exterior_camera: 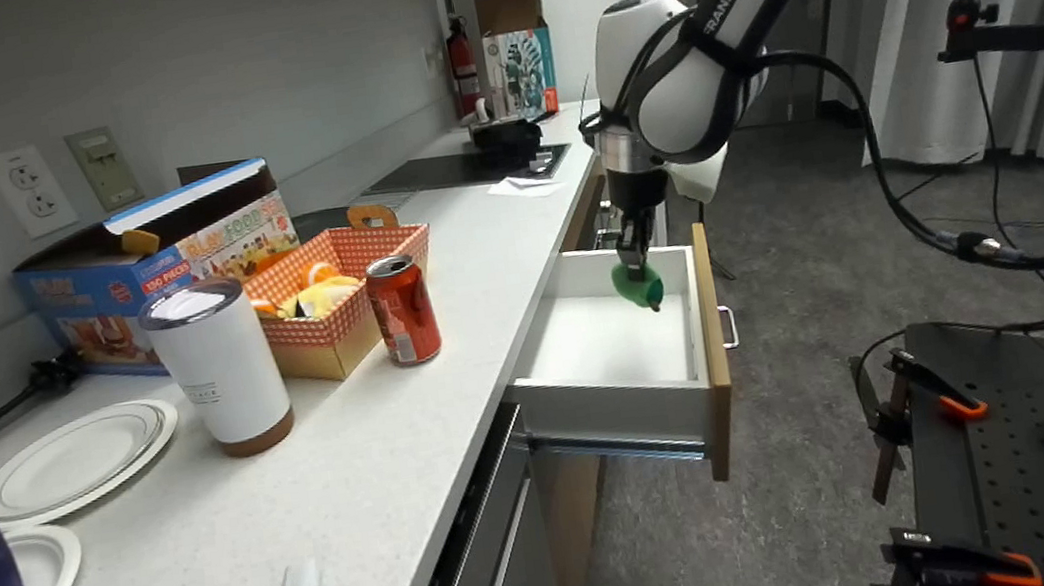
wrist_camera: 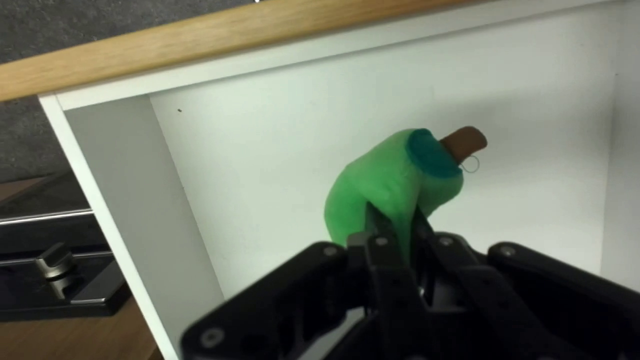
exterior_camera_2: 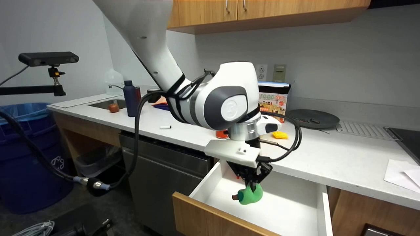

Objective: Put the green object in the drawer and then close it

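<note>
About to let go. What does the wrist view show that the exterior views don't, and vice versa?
Only the wrist view: a tiny dark speck on the floor of the drawer, and a thin loop beside the green object.
Only the exterior views: the arm in both; the white tumbler and red can on the counter, in an exterior view.
All share: the gripper pinching that object over the open drawer; floor contact is unclear.

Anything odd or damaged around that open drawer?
Little stands out. The green object is bunched where the gripper pinches it, likely because it is soft. In the wrist view, a thin loop pokes out by its stem, and a tiny dark speck shows in the drawer, perhaps a crumb.
</note>
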